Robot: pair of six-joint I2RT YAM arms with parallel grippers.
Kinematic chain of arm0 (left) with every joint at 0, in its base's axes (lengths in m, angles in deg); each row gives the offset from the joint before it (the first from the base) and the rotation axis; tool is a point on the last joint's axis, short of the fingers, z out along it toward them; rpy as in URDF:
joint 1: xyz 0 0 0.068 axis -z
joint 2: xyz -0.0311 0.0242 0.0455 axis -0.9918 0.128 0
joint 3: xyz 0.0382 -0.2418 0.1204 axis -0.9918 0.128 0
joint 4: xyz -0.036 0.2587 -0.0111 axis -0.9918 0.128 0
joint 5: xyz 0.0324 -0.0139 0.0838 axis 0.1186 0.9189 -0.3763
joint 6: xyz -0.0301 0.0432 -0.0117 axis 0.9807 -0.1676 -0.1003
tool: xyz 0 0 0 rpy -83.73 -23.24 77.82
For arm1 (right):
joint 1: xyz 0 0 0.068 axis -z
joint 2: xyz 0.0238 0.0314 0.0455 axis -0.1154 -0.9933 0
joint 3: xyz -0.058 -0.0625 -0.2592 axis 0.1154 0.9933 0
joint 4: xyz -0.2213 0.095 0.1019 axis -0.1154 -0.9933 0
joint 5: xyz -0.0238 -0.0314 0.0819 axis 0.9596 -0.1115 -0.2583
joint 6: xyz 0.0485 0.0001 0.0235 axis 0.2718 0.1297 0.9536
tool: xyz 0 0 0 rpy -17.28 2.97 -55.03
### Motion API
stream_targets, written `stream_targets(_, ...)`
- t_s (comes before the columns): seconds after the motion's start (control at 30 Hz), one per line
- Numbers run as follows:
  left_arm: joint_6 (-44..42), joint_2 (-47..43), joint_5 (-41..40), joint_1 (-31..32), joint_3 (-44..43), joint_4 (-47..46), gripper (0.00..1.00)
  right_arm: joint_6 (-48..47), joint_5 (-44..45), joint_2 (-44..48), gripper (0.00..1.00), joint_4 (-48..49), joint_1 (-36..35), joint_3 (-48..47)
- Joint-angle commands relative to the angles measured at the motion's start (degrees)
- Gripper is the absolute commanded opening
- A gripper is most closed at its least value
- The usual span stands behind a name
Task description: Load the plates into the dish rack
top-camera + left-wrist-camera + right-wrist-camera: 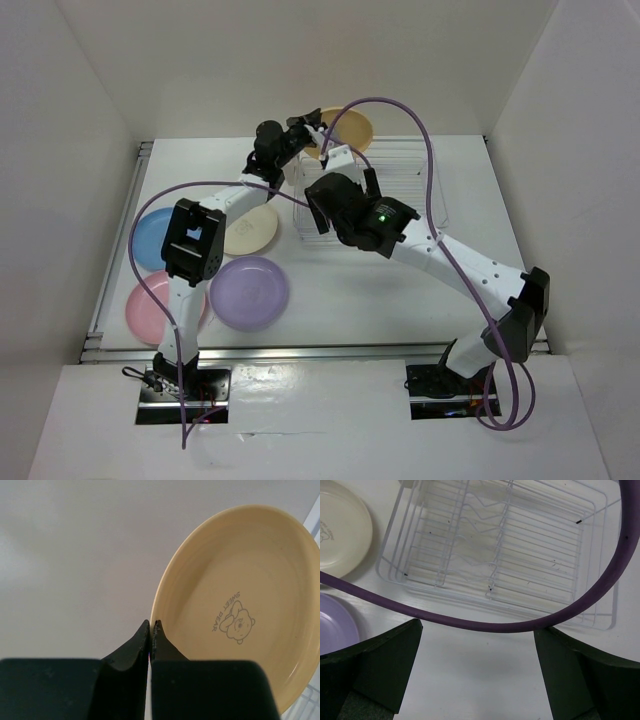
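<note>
The yellow-orange round plastic plate (pixel 348 127), printed with a small bear, hung in the air over the far left corner of the white wire dish rack (pixel 412 168). It was tipped up on edge, probably so that it could slide between the rack's upright slot wires. The left gripper (pixel 151 627) held it by the rim, its black fingers pinched almost together on the plate's edge, a grip that leaves the rest of the plate free to enter a slot.

In the right wrist view the rack held no plates. The right gripper (pixel 477 630) hovered above the rack's near side with its fingers spread wide and nothing between them, perhaps waiting to steady the plate or the rack. A purple cable (pixel 470 624) crossed that view.

The other four plates lay flat on the white table (pixel 380 300), left of the rack. The cream plate (pixel 252 230) was just beside the rack's left end and the lilac plate (pixel 249 292) nearer the arm bases. The light blue plate (pixel 153 238) and the pink plate (pixel 148 306) were farther left. By my reading, loading had barely begun.
</note>
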Motion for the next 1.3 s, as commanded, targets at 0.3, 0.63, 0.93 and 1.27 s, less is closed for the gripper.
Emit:
stream_targets(0.3,-3.3,1.2,-0.7,2.2,-4.8,-5.1,0.0,0.2,-0.7,4.9,1.0,6.3,-0.5,2.3)
stream_targets(0.63,-6.5,4.4,0.6,1.6,-4.1,-4.0,0.0,-1.7,-1.7,1.9,1.0,5.7,0.7,0.3)
stream_targets(0.93,-4.5,6.6,-0.6,2.3,-2.8,-3.9,0.0,-4.8,-4.2,0.2,1.0,9.3,2.4,-0.2)
stream_targets(1.27,-5.1,6.6,-0.4,2.8,-3.5,-1.1,0.0,-4.8,-4.8,0.8,1.0,10.5,3.5,2.4)
